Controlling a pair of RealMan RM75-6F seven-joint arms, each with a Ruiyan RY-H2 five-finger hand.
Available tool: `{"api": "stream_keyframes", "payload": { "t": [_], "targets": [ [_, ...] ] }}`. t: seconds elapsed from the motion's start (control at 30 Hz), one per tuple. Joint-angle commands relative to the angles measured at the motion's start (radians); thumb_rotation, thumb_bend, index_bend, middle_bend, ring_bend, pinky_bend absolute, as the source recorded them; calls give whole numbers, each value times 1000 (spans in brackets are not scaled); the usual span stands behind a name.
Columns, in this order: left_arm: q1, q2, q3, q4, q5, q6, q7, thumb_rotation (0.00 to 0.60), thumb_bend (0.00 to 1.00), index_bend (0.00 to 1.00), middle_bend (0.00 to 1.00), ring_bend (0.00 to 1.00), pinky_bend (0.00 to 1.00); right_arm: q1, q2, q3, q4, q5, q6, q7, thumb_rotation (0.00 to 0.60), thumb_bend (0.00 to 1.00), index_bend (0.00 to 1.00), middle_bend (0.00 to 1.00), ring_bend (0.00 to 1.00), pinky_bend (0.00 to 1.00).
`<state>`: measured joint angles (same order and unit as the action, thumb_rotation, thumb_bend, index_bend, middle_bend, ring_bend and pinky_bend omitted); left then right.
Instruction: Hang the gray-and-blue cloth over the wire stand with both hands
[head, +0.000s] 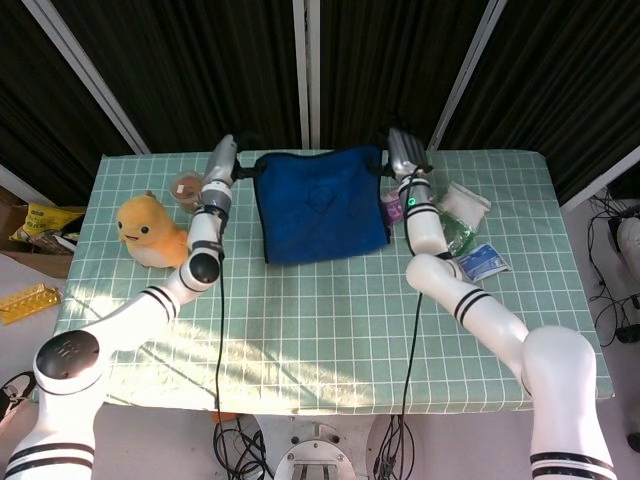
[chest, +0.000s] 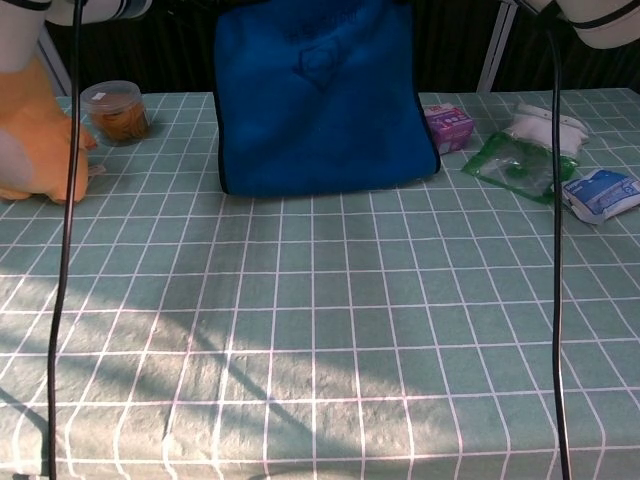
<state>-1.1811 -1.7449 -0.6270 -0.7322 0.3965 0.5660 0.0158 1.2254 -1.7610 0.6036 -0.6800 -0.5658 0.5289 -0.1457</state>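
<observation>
Left robot hand (head: 224, 152) grips the cloth's (head: 320, 203) upper left corner; right robot hand (head: 402, 152) grips its upper right corner. Cloth hangs flat, spread wide between them, raised over the far side of the tabletop (head: 330, 320). Left of the cloth: jar (head: 186, 190), yellow plush toy (head: 150, 231). Right of it: packets (head: 463, 228).

One blue cloth (head: 320, 203), one yellow plush toy (head: 150, 231), one small jar (head: 186, 189), one pink box (chest: 448, 127), three packets right of the right hand (head: 401, 152).
</observation>
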Motion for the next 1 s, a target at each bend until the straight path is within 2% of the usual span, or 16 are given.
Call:
{"api": "stream_keyframes", "payload": {
  "t": [0.03,0.17,0.3,0.43,0.47,0.53,0.6,0.63,0.7,0.73,0.83,1.0],
  "targets": [
    [-52,-10,26,84,-160,-83,112,600,402,0,0,96,156,63,-30,-9,78,75,-88,-34,600,163,0,0,0,0],
    [-67,-19,16,107,-218,-4,140,600,411,0,0,85,157,78,-28,-11,86,96,-67,-36,600,165,0,0,0,0],
    [-56,-8,-6,73,-174,44,100,600,434,0,0,72,158,62,-2,-16,26,86,-31,-26,600,177,0,0,0,0],
    [2,60,-8,-98,-25,114,15,600,439,0,0,64,158,-14,74,-18,-159,-3,55,38,600,184,0,0,0,0],
    [39,100,0,-197,53,144,-16,597,438,0,0,64,158,-56,111,-27,-248,-55,97,60,600,184,0,0,0,0],
    [115,176,25,-376,198,199,-61,554,432,16,2,64,159,-137,173,-55,-398,-157,179,90,600,185,0,0,0,0],
    [222,275,72,-588,398,266,-115,522,428,59,14,64,160,-246,255,-107,-577,-287,281,121,600,188,0,0,0,0],
    [283,332,113,-688,519,306,-136,521,413,81,27,64,160,-310,301,-145,-668,-361,340,133,600,188,0,0,0,0],
    [371,408,190,-798,691,380,-144,513,348,88,50,65,159,-403,366,-210,-783,-469,430,144,600,188,0,0,0,0],
    [425,448,248,-845,797,442,-133,508,305,88,59,65,159,-463,405,-257,-842,-540,492,145,600,188,0,0,0,0],
    [550,498,391,-895,1004,608,-71,500,234,97,84,66,159,-603,476,-377,-933,-691,651,131,600,188,0,0,0,0],
    [717,513,552,-919,1126,783,-26,490,220,100,91,66,159,-797,508,-543,-954,-837,859,105,600,188,0,0,0,0]
  ]
}}
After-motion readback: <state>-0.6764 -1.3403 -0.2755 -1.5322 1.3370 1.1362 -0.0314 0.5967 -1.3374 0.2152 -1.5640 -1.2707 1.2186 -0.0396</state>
